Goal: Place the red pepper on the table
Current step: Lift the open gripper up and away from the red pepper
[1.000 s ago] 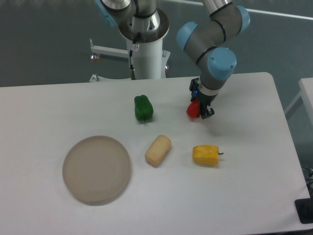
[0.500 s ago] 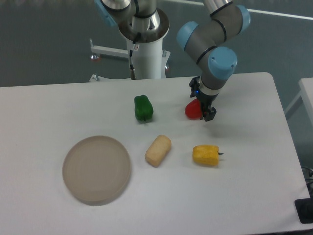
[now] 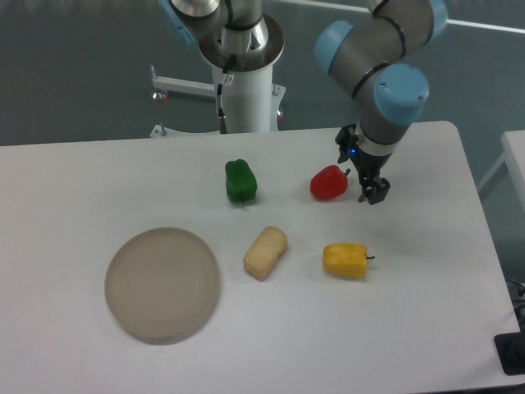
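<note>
One fixed camera looks down across the table [image 3: 426, 312] toward the arm base [image 3: 243, 74].

Upper arm [image 3: 385, 33] cut off by the top edge; end effector [image 3: 371, 190] finger gap too small to judge.

Light fell evenly and softly from above, leaving the white table [image 3: 426, 312] bright without glare. Faint, short shadows lay close beneath the things on the table. Focus was fairly sharp throughout, with slight softness and no evident edge distortion.
</note>
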{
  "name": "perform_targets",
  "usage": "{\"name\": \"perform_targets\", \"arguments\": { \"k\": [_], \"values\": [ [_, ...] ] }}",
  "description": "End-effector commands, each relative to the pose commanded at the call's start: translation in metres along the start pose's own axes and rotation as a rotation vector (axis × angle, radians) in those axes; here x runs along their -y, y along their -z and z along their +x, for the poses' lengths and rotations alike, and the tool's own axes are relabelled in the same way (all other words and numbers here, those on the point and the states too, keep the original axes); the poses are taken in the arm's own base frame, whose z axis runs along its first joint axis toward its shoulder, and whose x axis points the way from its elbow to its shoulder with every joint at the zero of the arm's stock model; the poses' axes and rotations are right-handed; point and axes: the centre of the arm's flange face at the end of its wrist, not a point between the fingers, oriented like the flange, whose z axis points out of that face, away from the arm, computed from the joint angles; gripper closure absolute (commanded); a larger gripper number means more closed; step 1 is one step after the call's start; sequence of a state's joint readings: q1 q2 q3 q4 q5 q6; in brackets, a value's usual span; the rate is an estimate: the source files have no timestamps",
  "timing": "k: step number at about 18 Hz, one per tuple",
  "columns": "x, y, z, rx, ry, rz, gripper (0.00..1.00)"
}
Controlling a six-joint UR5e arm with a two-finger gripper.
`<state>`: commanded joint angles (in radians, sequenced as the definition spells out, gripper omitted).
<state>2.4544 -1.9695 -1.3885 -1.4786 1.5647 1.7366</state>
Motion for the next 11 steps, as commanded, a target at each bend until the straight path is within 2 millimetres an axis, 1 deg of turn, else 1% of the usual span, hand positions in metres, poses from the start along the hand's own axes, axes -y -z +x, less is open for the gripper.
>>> {"name": "perform_targets", "arguments": {
  "k": [2, 4, 7, 8, 9, 11],
  "values": [
    [0.014, 0.015, -0.008, 0.031, -0.02, -0.006, 0.0],
    [0.017, 0.026, -0.011, 0.061, -0.025, -0.007, 0.0],
    [0.024, 0.032, -0.021, 0.085, -0.026, 0.0, 0.0],
    [0.035, 0.037, -0.027, 0.098, -0.038, -0.003, 0.0],
    [0.04, 0.042, -0.031, 0.11, -0.046, -0.005, 0.0],
    [0.043, 0.041, -0.036, 0.111, -0.049, -0.007, 0.0]
  ]
}}
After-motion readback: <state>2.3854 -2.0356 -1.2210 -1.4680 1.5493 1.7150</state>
